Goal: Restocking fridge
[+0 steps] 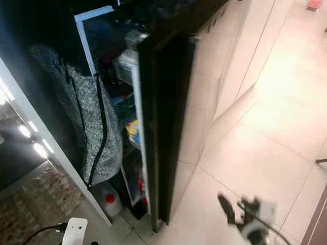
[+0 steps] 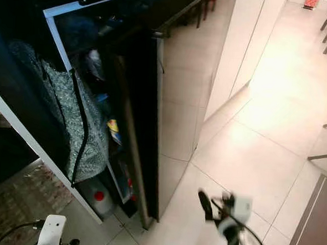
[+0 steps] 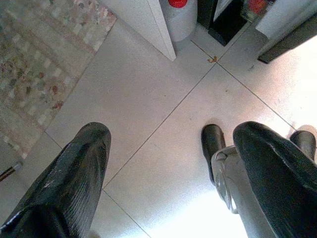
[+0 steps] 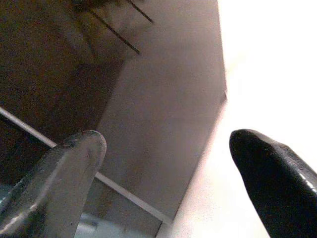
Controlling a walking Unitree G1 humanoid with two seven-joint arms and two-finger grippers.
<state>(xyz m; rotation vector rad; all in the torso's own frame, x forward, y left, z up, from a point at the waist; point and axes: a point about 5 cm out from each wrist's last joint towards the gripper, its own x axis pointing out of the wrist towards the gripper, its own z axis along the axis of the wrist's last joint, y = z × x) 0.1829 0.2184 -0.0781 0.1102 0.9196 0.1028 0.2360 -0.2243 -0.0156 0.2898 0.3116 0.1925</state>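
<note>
Fridge door [image 1: 166,122] ajar; right claw [image 1: 241,208] open beside it.

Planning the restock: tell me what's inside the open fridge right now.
Inside the fridge sit blurred packages and a colourful item mid-height. A white jug with a red cap stands on the floor by it. The dark door and silvery bubble wrap hide the rest.

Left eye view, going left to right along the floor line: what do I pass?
Patterned rug → white jug with a red cap → dark open fridge door → pale floor tiles → right gripper.
</note>
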